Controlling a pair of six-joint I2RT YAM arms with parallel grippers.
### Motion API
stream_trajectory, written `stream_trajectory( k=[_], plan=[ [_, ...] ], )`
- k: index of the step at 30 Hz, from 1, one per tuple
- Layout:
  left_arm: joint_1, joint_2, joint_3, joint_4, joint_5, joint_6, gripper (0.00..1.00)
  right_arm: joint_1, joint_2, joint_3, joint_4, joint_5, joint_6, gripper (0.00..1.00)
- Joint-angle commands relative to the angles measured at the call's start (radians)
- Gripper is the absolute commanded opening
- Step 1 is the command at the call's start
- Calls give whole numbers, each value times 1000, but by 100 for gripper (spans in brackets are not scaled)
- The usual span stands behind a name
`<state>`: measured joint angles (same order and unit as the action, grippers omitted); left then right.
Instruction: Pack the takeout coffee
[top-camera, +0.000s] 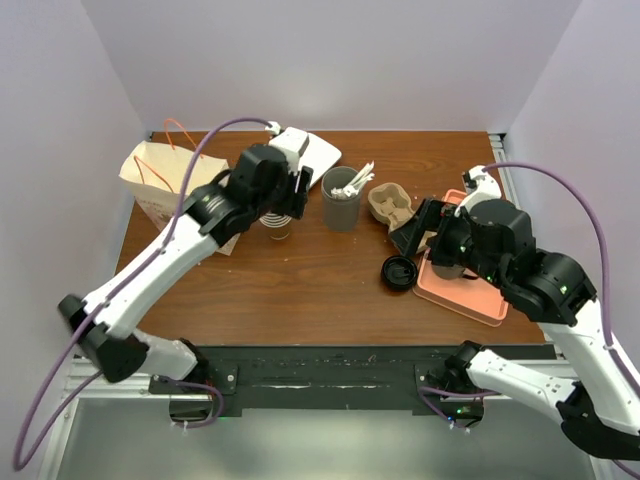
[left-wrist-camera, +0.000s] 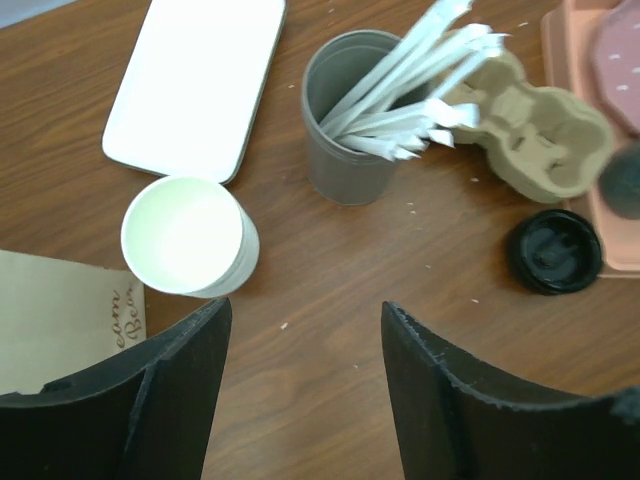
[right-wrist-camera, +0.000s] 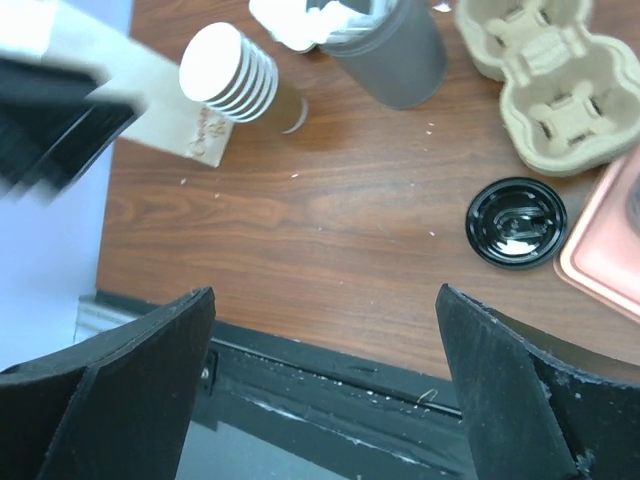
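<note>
No capped takeout coffee shows in any view. A loose black lid (top-camera: 400, 272) (left-wrist-camera: 555, 250) (right-wrist-camera: 517, 222) lies flat on the wood beside the pink tray (top-camera: 470, 290). A stack of lidless cream cups (top-camera: 278, 226) (left-wrist-camera: 188, 236) (right-wrist-camera: 232, 74) stands next to the paper bag (top-camera: 162, 180) (left-wrist-camera: 55, 320). My left gripper (top-camera: 293, 196) (left-wrist-camera: 305, 310) hovers open just right of that stack, with only bare table between its fingers. My right gripper (top-camera: 413, 230) (right-wrist-camera: 325, 295) is wide open high above the table, near the pink tray, holding nothing.
A dark grey cup of white utensils (top-camera: 342, 200) (left-wrist-camera: 348, 135) (right-wrist-camera: 395, 55) stands mid-table. A pulp cup carrier (top-camera: 390, 203) (left-wrist-camera: 530, 120) (right-wrist-camera: 550, 85) sits right of it. A white flat tray (top-camera: 316, 154) (left-wrist-camera: 195, 85) lies at the back.
</note>
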<state>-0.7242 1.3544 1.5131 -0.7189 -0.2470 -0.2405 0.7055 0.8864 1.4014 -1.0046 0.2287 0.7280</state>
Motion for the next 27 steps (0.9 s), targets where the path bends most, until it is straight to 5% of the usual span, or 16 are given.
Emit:
stream_trajectory(
  k=[1, 8, 27],
  plan=[
    [78, 110, 105, -70, 43, 33, 58, -3, -67, 7, 96, -92, -85, 94],
    [147, 192, 119, -36, 78, 61, 46, -3, -124, -39, 162, -164, -144, 86],
    [169, 336, 65, 19, 58, 156, 33, -3, -66, -15, 166, -169, -165, 89]
  ],
)
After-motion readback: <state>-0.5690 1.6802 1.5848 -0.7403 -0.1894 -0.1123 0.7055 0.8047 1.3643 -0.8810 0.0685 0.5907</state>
